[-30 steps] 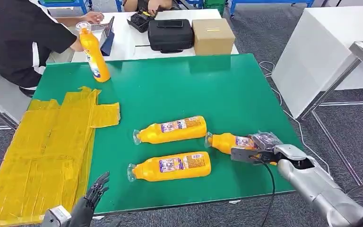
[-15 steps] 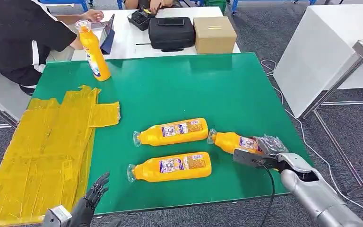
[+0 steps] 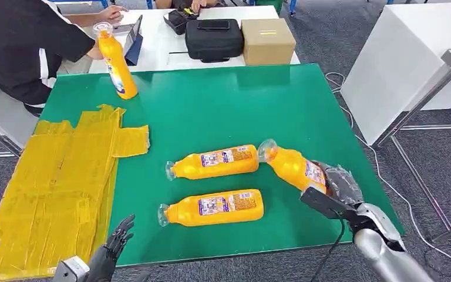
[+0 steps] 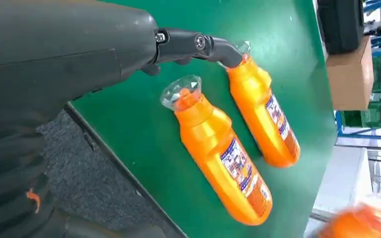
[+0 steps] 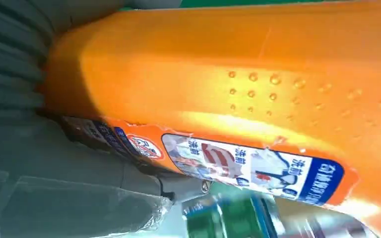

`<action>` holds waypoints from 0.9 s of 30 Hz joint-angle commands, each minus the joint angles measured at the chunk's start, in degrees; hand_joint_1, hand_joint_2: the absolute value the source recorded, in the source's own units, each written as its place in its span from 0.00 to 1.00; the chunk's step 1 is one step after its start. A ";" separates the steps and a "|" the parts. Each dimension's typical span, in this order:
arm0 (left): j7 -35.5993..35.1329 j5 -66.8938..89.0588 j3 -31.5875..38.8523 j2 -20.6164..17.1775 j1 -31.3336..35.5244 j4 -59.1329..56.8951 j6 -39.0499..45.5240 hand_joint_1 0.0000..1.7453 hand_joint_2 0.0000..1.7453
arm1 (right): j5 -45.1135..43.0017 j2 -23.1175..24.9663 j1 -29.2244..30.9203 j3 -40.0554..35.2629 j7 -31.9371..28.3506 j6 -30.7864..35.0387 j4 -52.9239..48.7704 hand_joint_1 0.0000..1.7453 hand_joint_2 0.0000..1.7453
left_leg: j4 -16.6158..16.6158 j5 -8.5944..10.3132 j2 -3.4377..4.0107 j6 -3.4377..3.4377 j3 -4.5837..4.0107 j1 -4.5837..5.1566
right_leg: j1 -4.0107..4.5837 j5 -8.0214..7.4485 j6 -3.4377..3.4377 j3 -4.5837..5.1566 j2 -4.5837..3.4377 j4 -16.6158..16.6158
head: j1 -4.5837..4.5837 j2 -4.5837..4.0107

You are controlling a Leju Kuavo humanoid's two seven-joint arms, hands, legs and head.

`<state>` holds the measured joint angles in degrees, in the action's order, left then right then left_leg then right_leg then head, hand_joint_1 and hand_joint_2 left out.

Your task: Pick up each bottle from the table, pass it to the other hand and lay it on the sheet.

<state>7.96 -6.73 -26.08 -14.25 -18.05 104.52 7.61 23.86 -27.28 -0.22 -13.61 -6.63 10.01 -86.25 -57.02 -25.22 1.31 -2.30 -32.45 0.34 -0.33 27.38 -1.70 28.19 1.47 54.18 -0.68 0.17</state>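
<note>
An orange plastic bottle with a clear cap and a printed label is in the right hand, gripped around its lower body, cap end tilted up and away over the green table, near its right edge. The right wrist view presses in tight: the bottle's orange wall and its label run across the picture, with the grey ribbed cover of the hand against its base, though the fingers themselves are hard to make out there.

Over on the left, the left hand hangs just off the near edge of the table, fingers spread, holding nothing. Its wrist camera picks up a dark finger reaching over the table edge, and beyond it the two other orange bottles lying on their sides: the nearer lying bottle and the farther lying bottle, roughly parallel, caps pointing towards the sheet. A blurred orange shape sits at that picture's corner, too smeared to tell.

The crumpled yellow plastic sheet covers the table's left side, cut off at the picture's edge. A fourth orange bottle stands upright at the far left corner, a person's arm behind it. Behind sit a black case and a brown cardboard box on a white table.
</note>
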 commanded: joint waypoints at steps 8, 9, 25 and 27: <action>0.52 6.42 -3.99 -1.48 4.97 0.05 0.57 0.00 1.00 | -9.44 8.02 -9.39 4.75 -9.87 11.63 -19.73 1.00 1.00 | 0.03 0.02 -0.13 0.10 -0.01 0.01 | -0.04 0.03 0.04 0.05 0.02 0.00 | 0.00 0.00; 0.45 7.46 -3.49 -0.86 5.65 0.63 -0.29 0.00 1.00 | -11.44 8.38 -9.41 4.02 -10.87 11.50 -20.11 1.00 1.00 | 0.02 0.00 -0.20 0.15 0.02 -0.03 | -0.01 0.06 0.07 0.00 0.04 -0.01 | -0.04 0.02; -3.35 3.50 -1.48 6.27 19.14 1.37 -17.44 0.00 1.00 | -21.55 15.81 1.67 -11.40 -18.50 3.01 -5.82 1.00 1.00 | 0.09 0.07 -0.03 0.26 0.15 -0.07 | 0.03 -0.08 0.09 -0.11 -0.26 -0.08 | -0.04 0.00; -3.50 1.58 -2.77 6.26 20.92 1.01 -18.00 0.00 1.00 | -21.42 16.79 2.16 -13.56 -18.48 3.21 -4.66 1.00 1.00 | 0.08 0.08 -0.01 0.22 0.14 -0.07 | 0.03 -0.07 0.08 -0.11 -0.21 -0.07 | 0.00 0.02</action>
<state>5.66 1.59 -27.67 -10.05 -4.95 108.39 -7.02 3.32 -14.47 -4.13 -16.90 -23.93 13.97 -100.85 -57.01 -25.16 1.33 -2.26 -32.43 0.34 -0.34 27.38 -1.69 28.18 1.47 54.21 -0.68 0.20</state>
